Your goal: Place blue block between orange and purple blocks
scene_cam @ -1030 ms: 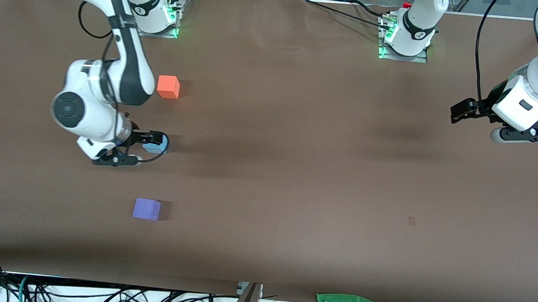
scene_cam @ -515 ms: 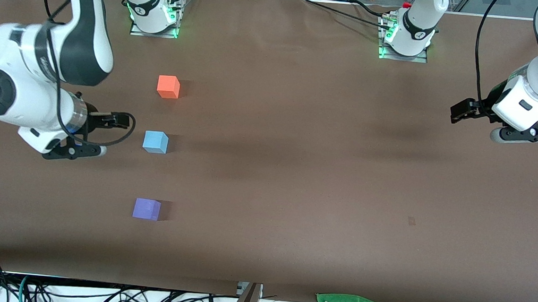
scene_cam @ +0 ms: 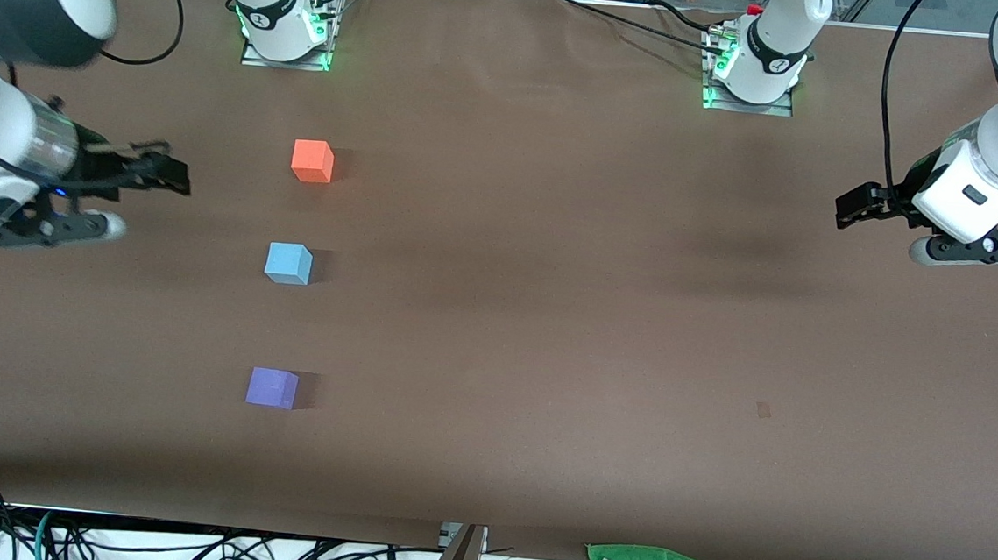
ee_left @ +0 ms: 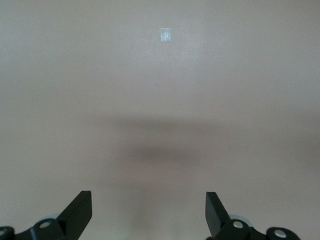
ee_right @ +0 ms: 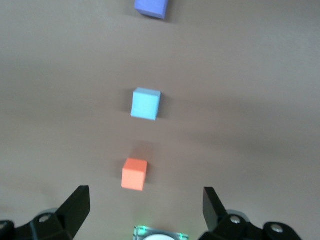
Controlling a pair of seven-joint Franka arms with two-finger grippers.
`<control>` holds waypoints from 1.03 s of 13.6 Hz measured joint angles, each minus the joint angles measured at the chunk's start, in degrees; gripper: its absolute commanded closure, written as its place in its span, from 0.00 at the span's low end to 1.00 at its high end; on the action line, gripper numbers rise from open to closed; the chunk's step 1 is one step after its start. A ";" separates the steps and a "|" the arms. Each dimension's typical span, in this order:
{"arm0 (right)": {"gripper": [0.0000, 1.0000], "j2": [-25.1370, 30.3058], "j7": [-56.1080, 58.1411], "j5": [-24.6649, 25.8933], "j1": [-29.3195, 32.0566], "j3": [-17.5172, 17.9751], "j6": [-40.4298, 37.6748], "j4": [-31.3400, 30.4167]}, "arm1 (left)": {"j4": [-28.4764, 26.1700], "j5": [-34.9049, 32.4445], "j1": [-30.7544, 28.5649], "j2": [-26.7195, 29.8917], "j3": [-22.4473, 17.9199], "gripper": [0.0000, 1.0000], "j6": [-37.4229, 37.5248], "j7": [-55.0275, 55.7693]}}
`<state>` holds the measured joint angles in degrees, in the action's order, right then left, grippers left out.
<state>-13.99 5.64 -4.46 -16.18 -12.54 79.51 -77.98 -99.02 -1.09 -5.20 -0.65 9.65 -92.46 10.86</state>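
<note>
blue block (scene_cam: 288,263) between orange block (scene_cam: 311,161), purple block (scene_cam: 271,387) (apart)

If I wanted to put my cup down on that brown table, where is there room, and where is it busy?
Widest bare stretch: the table's middle, running toward the open left claw, which waits at that arm's end. Busiest: the line of orange block, blue block and purple block, with small gaps between them; the open right claw hangs beside it.

The blue block (scene_cam: 288,263) sits on the table (scene_cam: 549,319) between the orange block (scene_cam: 312,161) and purple block (scene_cam: 272,387) — all three toward the right arm's end, beside the right end effector (scene_cam: 174,175), well apart from the left end effector (scene_cam: 852,208).
</note>
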 measured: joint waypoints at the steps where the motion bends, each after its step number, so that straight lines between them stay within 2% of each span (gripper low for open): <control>1: 0.00 1.57 0.01 2.57 4.45 5.13 -0.31 -0.70 | 0.00 0.00 0.00 0.00 0.00 0.00 0.00 0.00; 2: 0.00 2.84 0.01 4.86 7.19 8.64 -0.42 -1.64 | 0.00 0.00 0.00 0.00 0.00 0.00 0.00 0.00; 3: 0.00 3.83 0.01 6.27 8.28 10.37 -0.46 -2.52 | 0.00 0.00 0.00 0.00 0.00 0.00 0.00 0.00; 7: 0.00 8.20 -0.11 7.31 12.11 12.69 0.94 -3.34 | 0.00 0.00 0.00 0.00 0.01 0.00 0.00 0.00; 10: 0.00 11.59 -0.08 7.31 14.33 13.58 0.96 -6.83 | 0.00 0.00 0.00 0.00 0.01 0.00 0.00 0.00; 14: 0.00 11.91 -3.50 7.31 15.03 15.47 1.05 -8.90 | 0.00 0.00 0.00 0.00 0.02 0.00 0.00 0.00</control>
<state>-2.07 2.14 2.85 -1.15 2.92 80.56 -86.88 -99.01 -1.09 -5.20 -0.65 9.66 -92.46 10.86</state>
